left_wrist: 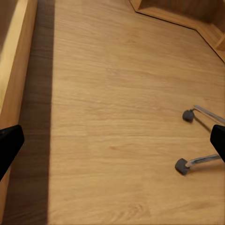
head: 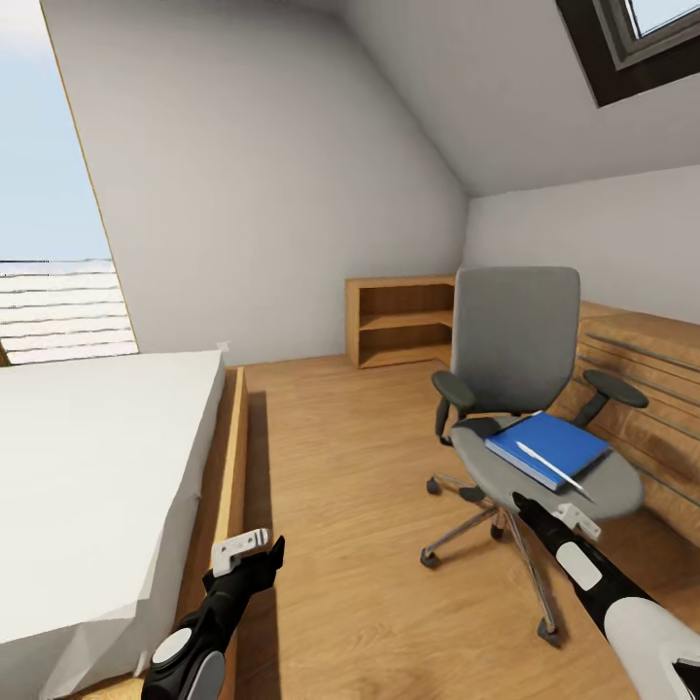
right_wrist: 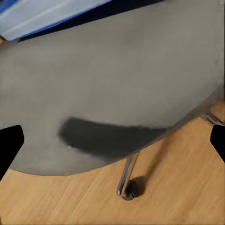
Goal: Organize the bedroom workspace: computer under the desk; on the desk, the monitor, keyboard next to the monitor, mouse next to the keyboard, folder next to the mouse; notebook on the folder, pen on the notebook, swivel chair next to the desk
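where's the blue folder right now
In the head view the folder lies flat on the seat of the swivel chair, right of centre, with the white pen resting on top and the right gripper just in front of the seat.

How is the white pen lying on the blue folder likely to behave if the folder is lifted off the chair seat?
The pen lies loose on the smooth folder, so it would probably slide or roll off if tilted. It looks thin and light. The folder seems flat and fairly stiff.

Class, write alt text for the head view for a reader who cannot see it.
A grey swivel chair stands on a wooden floor, with a blue folder and white pen on its seat. The right gripper reaches toward the seat; a bed lies left.
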Robot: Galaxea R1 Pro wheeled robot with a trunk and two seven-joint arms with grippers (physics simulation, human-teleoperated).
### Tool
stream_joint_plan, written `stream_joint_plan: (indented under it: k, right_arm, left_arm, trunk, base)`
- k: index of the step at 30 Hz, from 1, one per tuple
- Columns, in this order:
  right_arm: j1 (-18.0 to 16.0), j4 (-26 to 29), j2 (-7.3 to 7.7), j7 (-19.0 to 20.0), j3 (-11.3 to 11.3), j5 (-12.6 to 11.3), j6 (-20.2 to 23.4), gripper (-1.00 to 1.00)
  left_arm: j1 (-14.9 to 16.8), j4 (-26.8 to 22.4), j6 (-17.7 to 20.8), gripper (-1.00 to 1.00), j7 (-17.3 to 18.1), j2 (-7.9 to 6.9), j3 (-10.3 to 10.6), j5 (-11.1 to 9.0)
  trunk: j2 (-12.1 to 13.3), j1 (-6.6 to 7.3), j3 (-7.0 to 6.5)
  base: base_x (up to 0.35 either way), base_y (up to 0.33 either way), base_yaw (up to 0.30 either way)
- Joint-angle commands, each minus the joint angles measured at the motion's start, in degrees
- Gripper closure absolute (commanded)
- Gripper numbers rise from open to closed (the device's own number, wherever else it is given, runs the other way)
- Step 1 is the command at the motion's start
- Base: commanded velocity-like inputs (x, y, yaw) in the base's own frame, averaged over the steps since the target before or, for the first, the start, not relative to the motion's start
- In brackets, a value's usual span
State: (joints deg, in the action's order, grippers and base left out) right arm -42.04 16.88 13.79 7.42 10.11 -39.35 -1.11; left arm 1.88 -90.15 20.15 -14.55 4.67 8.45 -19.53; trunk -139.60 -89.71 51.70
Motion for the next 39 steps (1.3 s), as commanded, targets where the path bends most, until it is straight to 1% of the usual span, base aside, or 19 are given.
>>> stream_joint_plan:
  k: [1,8,27,39]
  right_arm:
    - [0.0,-0.1,0.0,0.4,0.1,-0.6,-0.1,-1.0]
    - [-0.1,-0.1,0.0,0.4,0.1,-0.6,-0.1,-1.0]
    - [-0.1,-0.1,0.0,0.4,0.1,-0.6,-0.2,-1.0]
    - [-0.1,-0.1,0.0,0.5,0.1,-0.6,-0.2,-1.0]
  left_arm:
    - [0.0,-0.1,0.2,-1.0,-0.5,-0.01,0.1,-0.6]
    - [0.0,-0.1,0.1,-1.0,-0.5,-0.01,0.1,-0.6]
    - [0.0,0.0,0.1,-1.0,-0.5,-0.01,0.1,-0.6]
    - [0.0,0.0,0.2,-1.0,-0.5,-0.01,0.1,-0.6]
  trunk:
    - [0.0,0.01,0.06]
    - [0.0,0.01,0.06]
    - [0.0,0.01,0.06]
    - [0.0,0.01,0.06]
  base:
    - [0.0,0.0,0.021]
    - [0.064,0.0,0.004]
    - [0.254,0.0,0.0]
    - [0.008,0.0,0.0]
